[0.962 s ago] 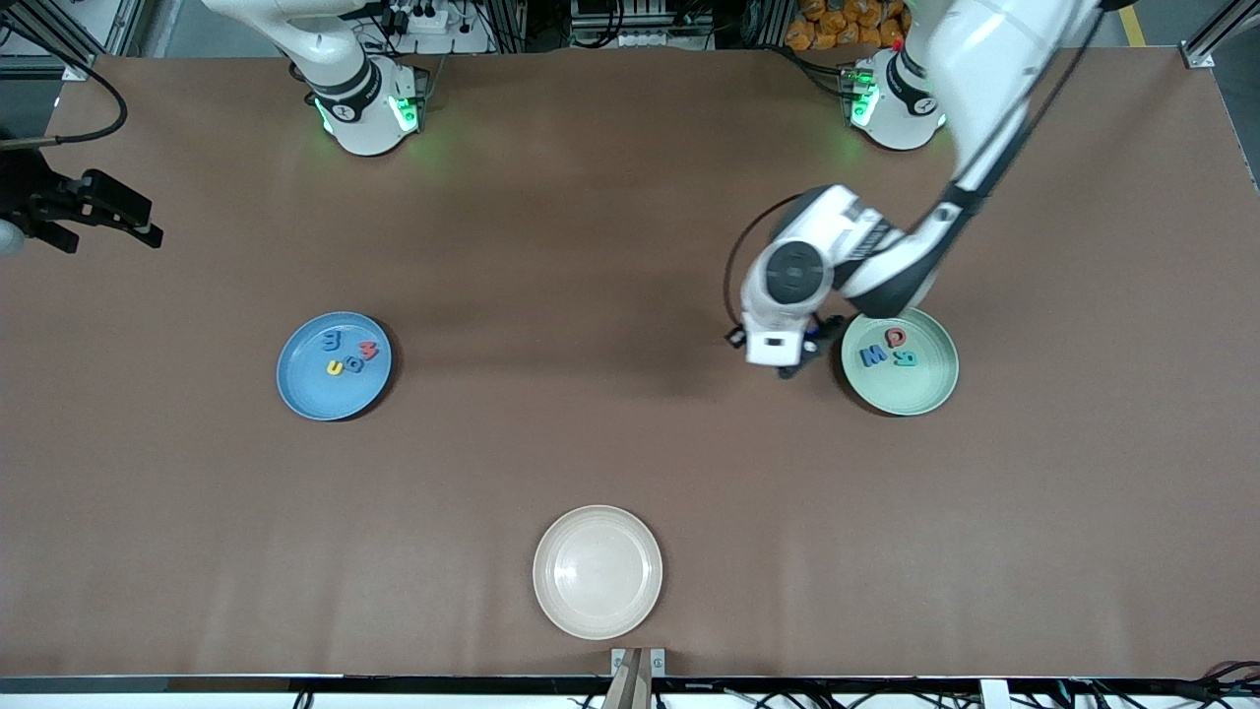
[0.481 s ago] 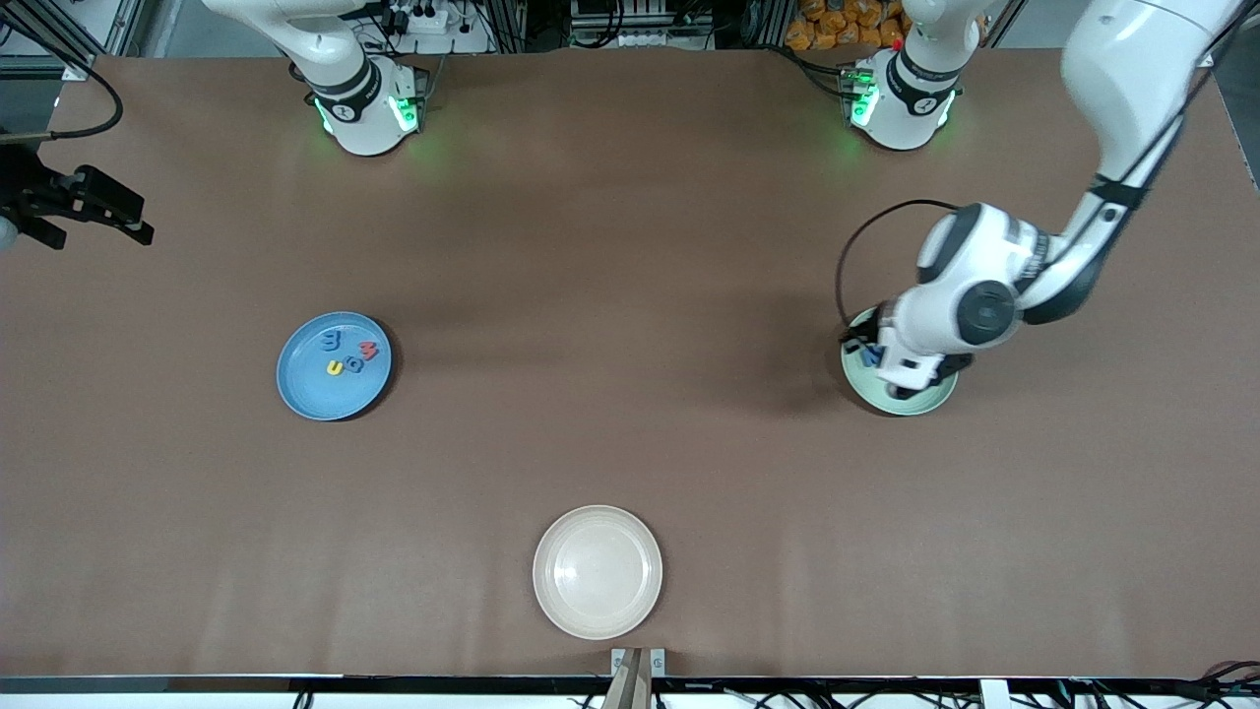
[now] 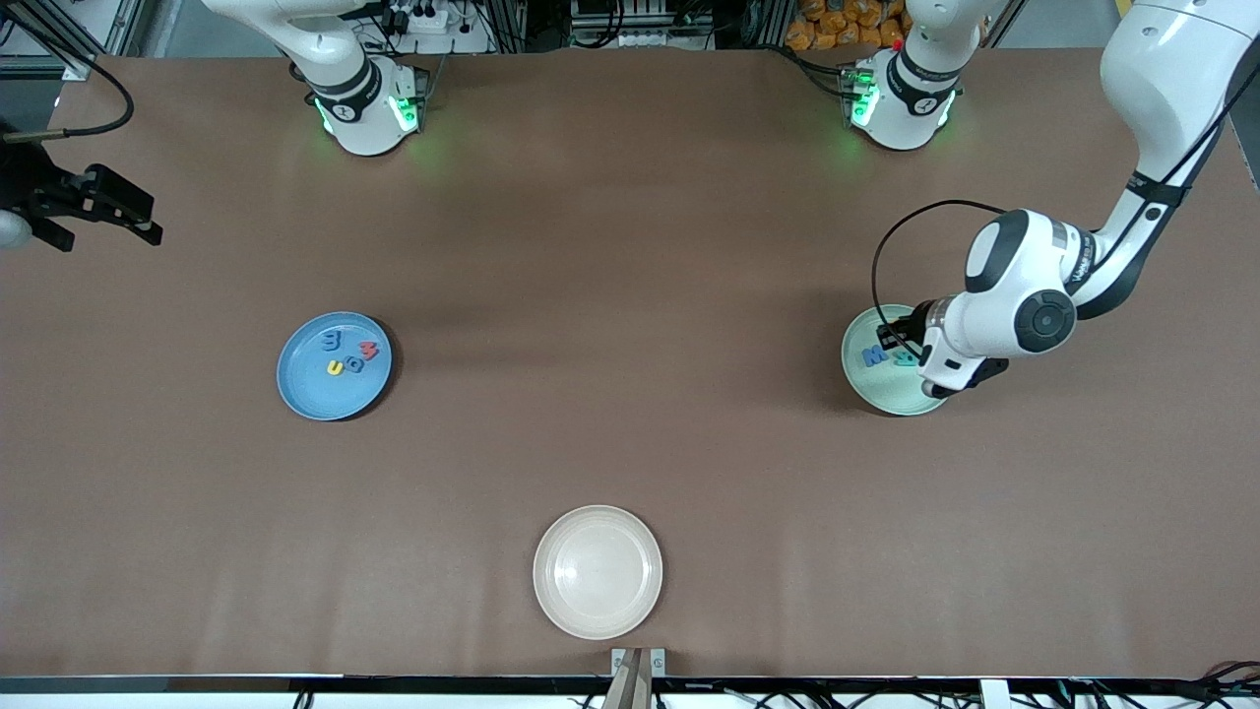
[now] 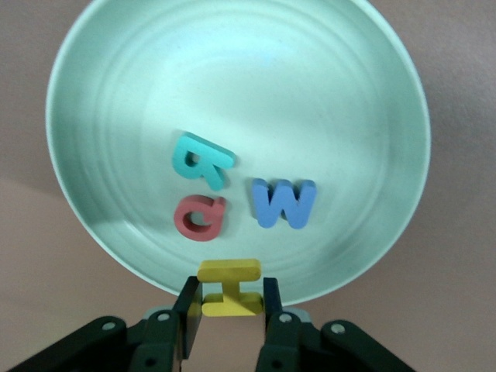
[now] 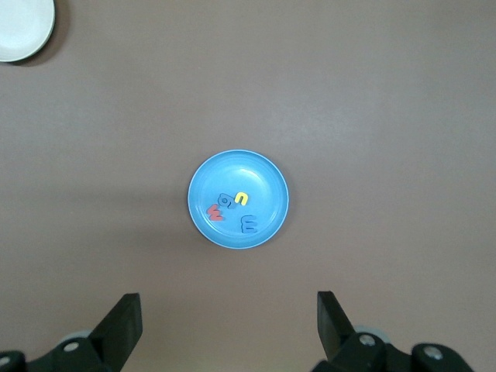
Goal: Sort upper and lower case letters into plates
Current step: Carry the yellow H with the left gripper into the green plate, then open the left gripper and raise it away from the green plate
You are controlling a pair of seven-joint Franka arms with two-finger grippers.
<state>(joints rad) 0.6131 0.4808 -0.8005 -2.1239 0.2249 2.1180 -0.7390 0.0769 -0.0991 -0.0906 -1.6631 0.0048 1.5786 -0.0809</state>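
The left gripper (image 4: pixel 229 302) is pinching a yellow letter H (image 4: pixel 229 286) by the ends of its bars over the mint green plate (image 4: pixel 372 93), a piece looking light, soft and easily squashed, while the right gripper (image 5: pixel 229 329) is waiting wide open above the blue plate (image 5: pixel 271 178)

White, rounded arms with dark grey joint discs; bases glow green; a black cable loops at the left wrist; black hands.
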